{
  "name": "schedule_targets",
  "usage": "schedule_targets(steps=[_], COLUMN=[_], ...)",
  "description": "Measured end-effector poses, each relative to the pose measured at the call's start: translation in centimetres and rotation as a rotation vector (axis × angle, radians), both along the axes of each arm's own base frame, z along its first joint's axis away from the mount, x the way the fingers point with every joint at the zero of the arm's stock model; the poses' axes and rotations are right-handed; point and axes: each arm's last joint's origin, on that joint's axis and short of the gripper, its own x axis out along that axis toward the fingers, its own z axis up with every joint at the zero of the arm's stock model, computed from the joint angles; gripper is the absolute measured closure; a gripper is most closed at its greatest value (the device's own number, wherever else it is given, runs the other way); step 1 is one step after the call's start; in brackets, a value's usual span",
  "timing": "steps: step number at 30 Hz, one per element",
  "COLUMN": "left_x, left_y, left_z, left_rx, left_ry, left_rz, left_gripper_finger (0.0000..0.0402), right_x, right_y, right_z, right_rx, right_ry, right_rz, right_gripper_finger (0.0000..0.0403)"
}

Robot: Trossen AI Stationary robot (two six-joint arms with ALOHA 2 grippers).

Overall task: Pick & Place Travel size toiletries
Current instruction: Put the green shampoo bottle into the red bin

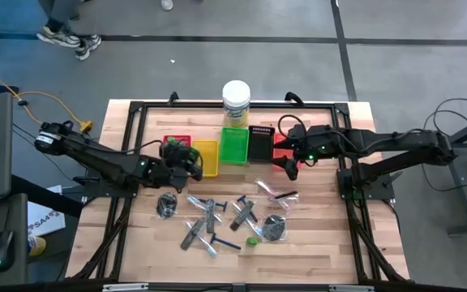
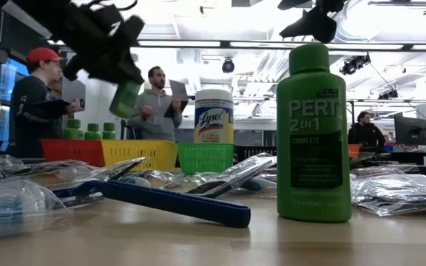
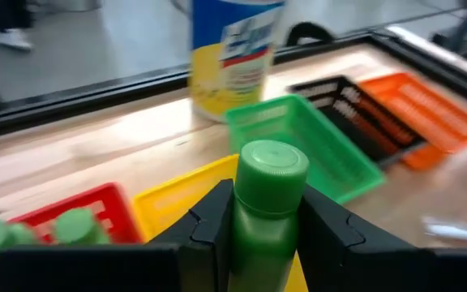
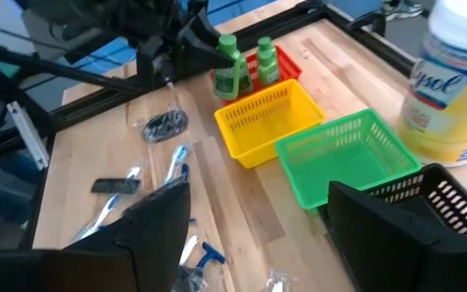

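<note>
Bench [image 1: 331, 251]: wooden top; a row of small trays along the far edge, loose toiletries scattered toward the near edge.
Lysol tub [image 1: 236, 103]: standing at the far edge behind the trays, not part of the job.
Trays: red tray [image 4: 289, 59], yellow tray [image 1: 207, 156], green tray [image 1: 234, 144], black tray [image 1: 261, 143] and orange tray [image 3: 424, 109] side by side.
Left gripper [image 1: 186, 159]: up over the red and yellow trays, clenched on a small green bottle [image 3: 264, 212], fingers [image 3: 211, 231] squeezing its body just below the cap.
Right gripper [image 1: 289, 168]: waiting beside the orange tray, jaws spread wide, nothing in them.
Green bottles already in: three standing bottles [image 4: 266, 62] in the red tray.
Pert bottle [image 2: 313, 133]: upright near the bench's near edge.
Razor [image 2: 165, 201]: blue handle lying flat among the crinkly clear packets [image 2: 398, 192].
Handling: the bottle looks light, rigid plastic and smooth, so likely slippery; a grip across the flat sides under the cap seems the safest hold.
</note>
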Motion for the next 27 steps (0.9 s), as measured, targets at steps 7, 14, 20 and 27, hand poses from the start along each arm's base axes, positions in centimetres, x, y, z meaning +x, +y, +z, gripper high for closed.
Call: schedule_targets(steps=[7,14,20,27], left_x=[-1.2,-2.3,-2.8,-3.5], left_y=[0.5,0.8,1.0,1.1], left_z=[-1.6,-3.5,-4.3,-5.7], left_rx=[0.039,0.02,0.089,0.04], left_ry=[0.046,0.03,0.034,0.045], left_rz=[0.093,0.159,0.198,0.192], left_gripper_finger=[0.0305,0.0305,0.0305,0.0305], right_x=[0.0,0.0,0.0,0.0], right_y=[0.0,-0.1,-0.2,-0.2], right_z=[0.0,0.0,0.0,0.0], right_rx=[0.002,0.008,0.004,-0.002], right_ry=[-0.002,-0.006,-0.007,-0.007], right_rz=[-0.015,-0.049,-0.063,-0.074], right_gripper_finger=[0.0125,0.0125,0.0125,0.0125])
